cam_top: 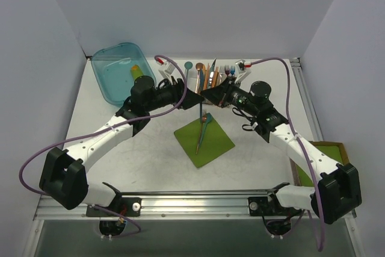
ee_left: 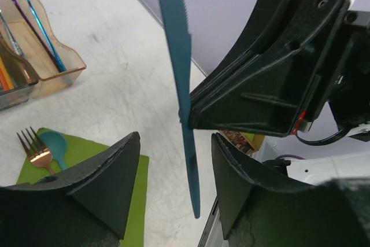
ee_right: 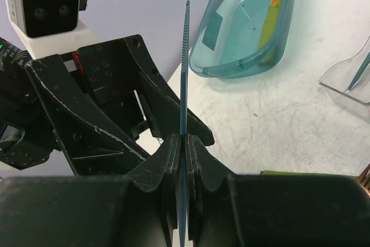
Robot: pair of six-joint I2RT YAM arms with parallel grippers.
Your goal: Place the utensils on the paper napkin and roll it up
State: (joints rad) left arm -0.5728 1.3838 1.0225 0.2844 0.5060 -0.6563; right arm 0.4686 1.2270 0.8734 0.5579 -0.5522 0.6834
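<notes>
White tabletop (cam_top: 120,161) under grey walls is my whole workspace. Above its middle my two arms meet nose to nose over the paper napkin (cam_top: 210,145). It lies flat like a green diamond, with the copper fork (ee_left: 36,150) and teal spoon (ee_left: 56,142) side by side on it. My right gripper (ee_right: 184,143) is clamped on the flat faces of a teal knife (ee_right: 184,56). My left gripper (ee_left: 175,140) straddles that blade with its jaws apart, neither pad touching it. I judge this to be a hand-over. From my left wrist the blade shows its broad face, so my pads would meet its thin edges, a grip likely to twist or slip. I should centre the blade, close slowly, and free the right only once the left holds firm, or the knife may drop onto the cutlery below. Of the containers, the blue-green tub (cam_top: 117,79) at the far left holds one yellow-green item with an orange tip (ee_right: 270,18). The clear caddy (ee_left: 58,67) holds coloured forks and other cutlery.
</notes>
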